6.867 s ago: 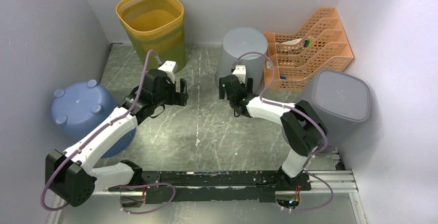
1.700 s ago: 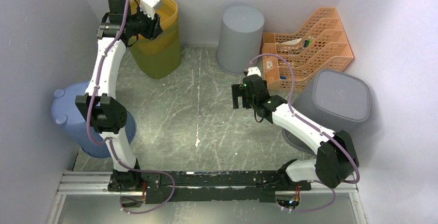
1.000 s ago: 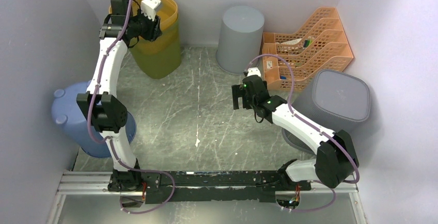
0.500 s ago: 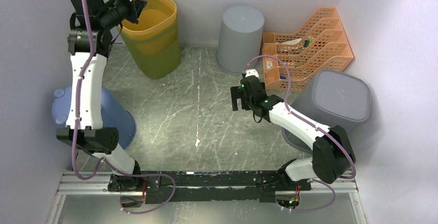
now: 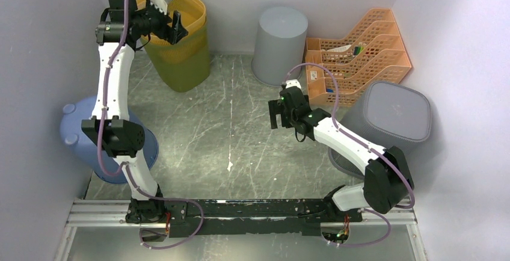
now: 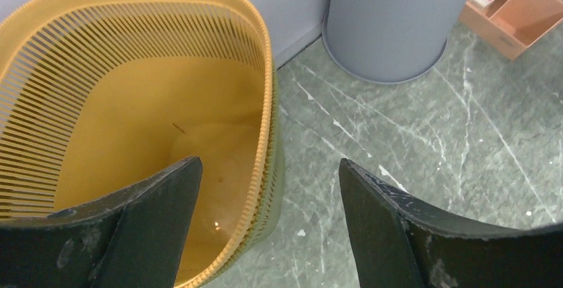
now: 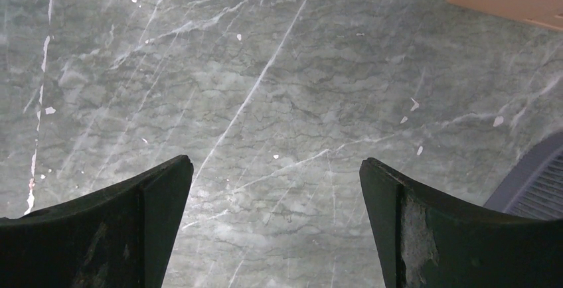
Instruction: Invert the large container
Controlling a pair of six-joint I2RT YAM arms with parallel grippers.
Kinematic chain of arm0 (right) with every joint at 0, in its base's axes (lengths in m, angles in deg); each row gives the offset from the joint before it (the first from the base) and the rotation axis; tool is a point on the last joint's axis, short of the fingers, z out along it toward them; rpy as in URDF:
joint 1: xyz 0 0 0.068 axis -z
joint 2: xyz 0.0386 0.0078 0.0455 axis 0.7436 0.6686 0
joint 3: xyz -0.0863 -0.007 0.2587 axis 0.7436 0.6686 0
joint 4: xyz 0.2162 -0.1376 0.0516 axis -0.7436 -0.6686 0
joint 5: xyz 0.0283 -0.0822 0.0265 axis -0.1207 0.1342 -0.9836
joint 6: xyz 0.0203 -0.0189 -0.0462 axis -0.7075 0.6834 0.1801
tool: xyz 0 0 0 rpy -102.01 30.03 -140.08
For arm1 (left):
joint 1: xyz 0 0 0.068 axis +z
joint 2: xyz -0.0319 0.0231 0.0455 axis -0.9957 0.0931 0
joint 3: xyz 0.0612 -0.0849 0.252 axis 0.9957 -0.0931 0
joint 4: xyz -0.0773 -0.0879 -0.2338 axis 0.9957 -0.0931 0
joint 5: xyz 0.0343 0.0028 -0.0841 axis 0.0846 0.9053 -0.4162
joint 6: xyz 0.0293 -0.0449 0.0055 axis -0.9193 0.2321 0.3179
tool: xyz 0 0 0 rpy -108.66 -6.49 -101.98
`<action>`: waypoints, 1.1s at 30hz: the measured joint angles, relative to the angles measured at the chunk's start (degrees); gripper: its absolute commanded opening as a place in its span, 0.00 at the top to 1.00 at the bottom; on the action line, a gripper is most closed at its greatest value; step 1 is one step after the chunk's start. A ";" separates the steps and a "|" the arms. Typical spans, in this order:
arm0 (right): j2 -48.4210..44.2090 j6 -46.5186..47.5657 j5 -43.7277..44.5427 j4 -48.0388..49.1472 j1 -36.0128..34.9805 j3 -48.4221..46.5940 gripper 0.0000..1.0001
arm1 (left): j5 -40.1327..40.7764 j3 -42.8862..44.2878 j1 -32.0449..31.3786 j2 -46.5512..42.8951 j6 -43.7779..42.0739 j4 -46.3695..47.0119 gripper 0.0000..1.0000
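The left jaws stand spread wide and grip nothing, hanging over the right-hand rim of the yellow slatted basket [image 5: 183, 62], one finger [image 6: 149, 225] above its inside and the other above the table [image 5: 240, 141] outside it; the wrist view shows no contact with the rim. The left arm [image 5: 111, 80] rises tall from its base at the near edge, elbow over the left side, forearm reaching up into the far-left corner, wrist bent down toward the basket. The right jaws are likewise spread and empty, pointing down at bare table near the middle; the right arm [image 5: 349, 144] lies low and stretched forward from its base. There are four containers: the yellow basket, upright with its mouth open, at the far left; a round grey bin [image 5: 281, 38] at the back, bottom up; a squarish grey bin [image 5: 394, 113] at the right, bottom up; a blue tub [image 5: 78, 128] at the left, bottom up; beside them one orange perforated file rack [image 5: 361, 50]. The table is grey-green marbled stone with white veins and chips; pale lilac walls [image 5: 54, 32] close it on three sides.
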 measured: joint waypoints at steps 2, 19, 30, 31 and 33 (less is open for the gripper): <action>0.00 0.00 0.07 -0.55 0.00 -0.61 0.00 | -0.33 0.57 0.52 1.27 -1.40 -0.76 0.13; 1.70 -0.22 0.87 -2.58 -0.31 -1.66 0.00 | -5.27 3.10 3.39 8.85 -8.79 -8.41 0.38; 2.56 -0.44 0.70 -2.27 -0.59 -1.66 0.00 | -3.30 0.94 3.76 6.69 -6.01 -3.13 0.93; 2.56 -0.46 0.68 -2.25 -0.61 -1.66 0.00 | -2.80 -0.68 3.98 5.77 -4.85 -1.51 0.93; 2.58 -0.46 0.68 -2.16 -0.63 -1.66 0.00 | -1.97 -5.38 3.98 2.89 -2.84 1.57 0.93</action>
